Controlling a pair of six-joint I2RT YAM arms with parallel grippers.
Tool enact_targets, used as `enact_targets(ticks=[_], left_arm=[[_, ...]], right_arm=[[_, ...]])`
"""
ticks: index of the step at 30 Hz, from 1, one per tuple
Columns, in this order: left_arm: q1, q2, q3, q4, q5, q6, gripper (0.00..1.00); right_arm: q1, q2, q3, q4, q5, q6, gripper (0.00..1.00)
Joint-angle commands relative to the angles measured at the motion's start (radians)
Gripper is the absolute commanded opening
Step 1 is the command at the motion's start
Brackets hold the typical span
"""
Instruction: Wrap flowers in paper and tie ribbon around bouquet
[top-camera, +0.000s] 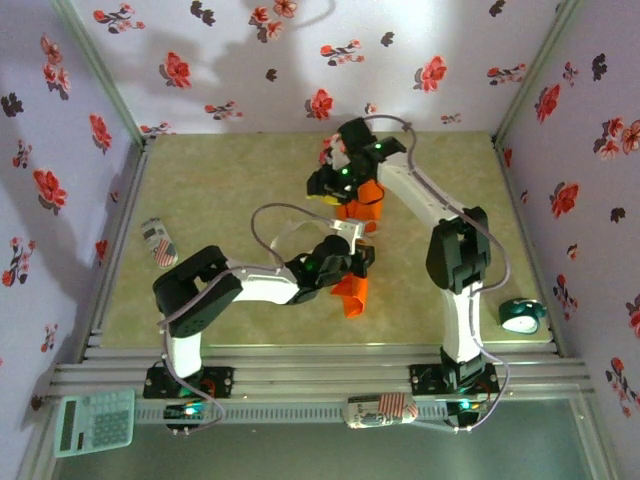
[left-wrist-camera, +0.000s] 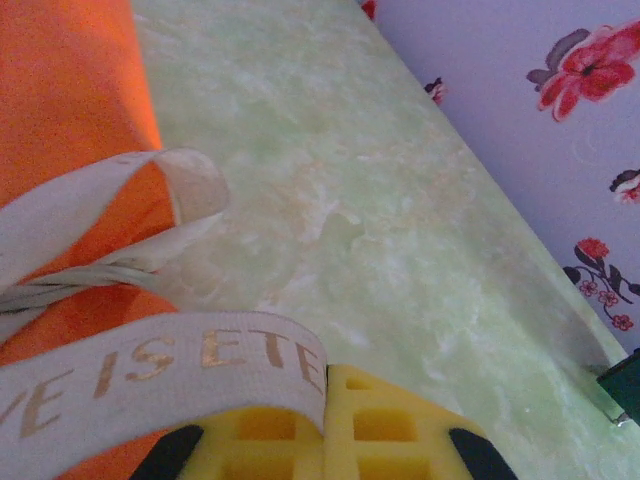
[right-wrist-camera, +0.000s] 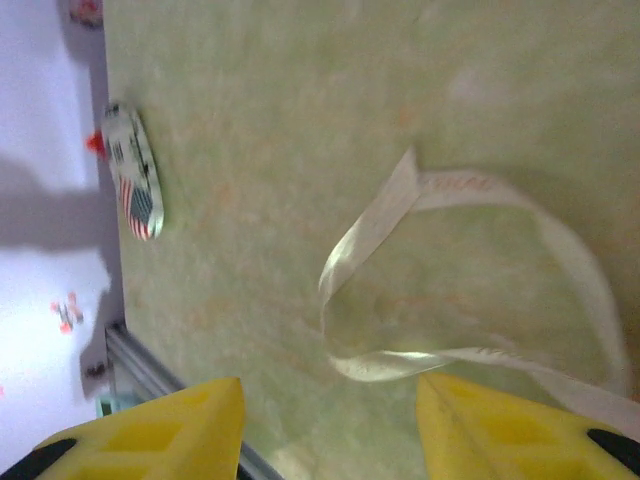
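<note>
The bouquet (top-camera: 352, 292) lies in the middle of the table as a slim orange paper (left-wrist-camera: 60, 110) cone. Its far end, with the flowers, is hidden beneath my right wrist. The cream ribbon (top-camera: 272, 216) loops away from the cone to the left. My left gripper (top-camera: 360, 252) is beside the cone, and its yellow fingers (left-wrist-camera: 400, 430) are shut on a gold-lettered stretch of ribbon (left-wrist-camera: 160, 365). My right gripper (top-camera: 325, 192) hovers to the left of the cone's far half. Its jaws (right-wrist-camera: 330, 420) stand open above the loose ribbon loop (right-wrist-camera: 380, 215), with nothing between them.
A flag-printed packet (top-camera: 158, 243) lies near the left wall. A teal object (top-camera: 520, 315) sits at the right front corner. A calculator (top-camera: 93, 422) and another flag-printed packet (top-camera: 380, 410) rest by the front rail. Flowered walls close three sides.
</note>
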Motion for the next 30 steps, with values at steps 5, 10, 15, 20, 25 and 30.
enact_targets(ticks=[5,10,15,20,25,30], left_arm=[[0.096,-0.092,0.107,-0.188,0.119,-0.111,0.0],[0.192,-0.089,0.208,-0.358,0.257,-0.187,0.0],[0.29,-0.066,0.308,-0.549,0.354,-0.241,0.0],[0.385,-0.013,0.357,-0.627,0.483,-0.316,0.0],[0.437,0.066,0.44,-0.666,0.592,-0.35,0.0],[0.469,0.138,0.494,-0.691,0.66,-0.402,0.0]], right_arm=[[-0.109,-0.226,-0.123,0.059,0.257,0.179,0.51],[-0.111,-0.471,-0.43,0.161,0.439,0.366,0.42],[0.03,-0.669,-0.695,0.218,0.634,0.527,0.36],[0.177,-0.698,-0.775,0.278,0.718,0.623,0.34],[0.313,-0.556,-0.712,0.24,0.772,0.722,0.34],[0.391,-0.394,-0.692,0.334,0.815,0.868,0.4]])
